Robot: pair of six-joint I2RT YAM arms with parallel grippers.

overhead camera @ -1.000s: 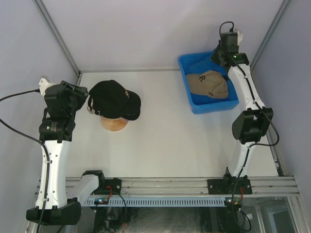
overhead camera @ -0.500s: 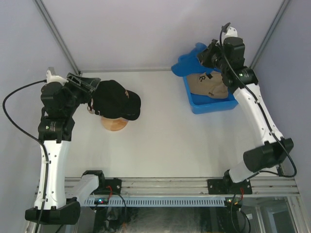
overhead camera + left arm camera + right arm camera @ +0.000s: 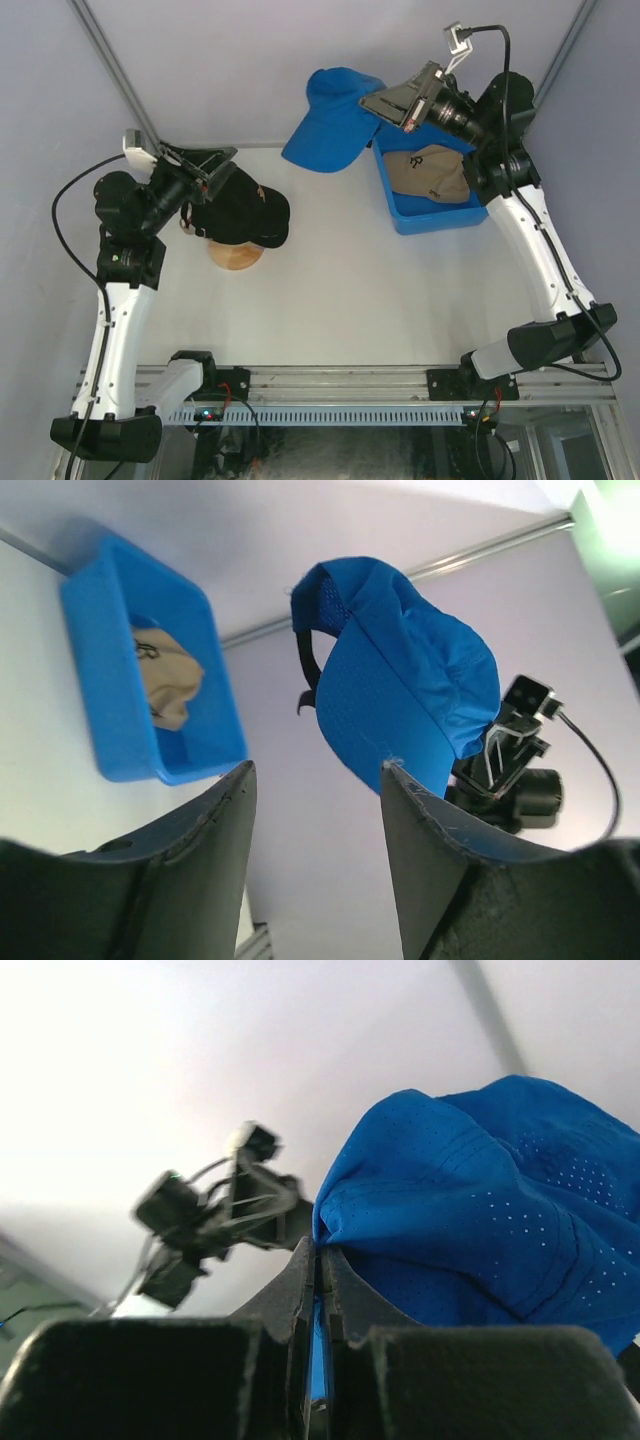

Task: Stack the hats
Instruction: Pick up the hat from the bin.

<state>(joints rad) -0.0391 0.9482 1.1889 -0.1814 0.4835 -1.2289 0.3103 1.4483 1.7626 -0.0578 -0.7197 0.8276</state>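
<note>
At the far right corner of the counter [image 3: 350, 300] stands a blue bin [image 3: 440, 222]. One tan cap [image 3: 428, 172] lies inside it, crown up, with a small dark mark on the front.

Toward the far left corner a black cap [image 3: 235, 205] sits on a round wooden stand [image 3: 235, 257], brim pointing right. The stand rests directly on the counter.

The blue cap [image 3: 330, 120] is off the counter. It hangs in the air over the far edge, just left of the bin, pinched at one edge by the right fingers [image 3: 312, 1260], which are closed tight on the fabric. The crown sags below the grip, and its inside and strap show in the left wrist view [image 3: 400, 695].

The left fingers [image 3: 212, 160] are apart and hold nothing. They sit above the left side of the black cap; they do not touch it.

Surface: the counter is plain white and matte. Room: pale, unmarked walls [image 3: 250, 60] close in the far side and both flanks, metal posts [image 3: 115, 70] run up the corners, and a slotted metal rail [image 3: 350, 380] carrying the arm bases spans the near edge.
</note>
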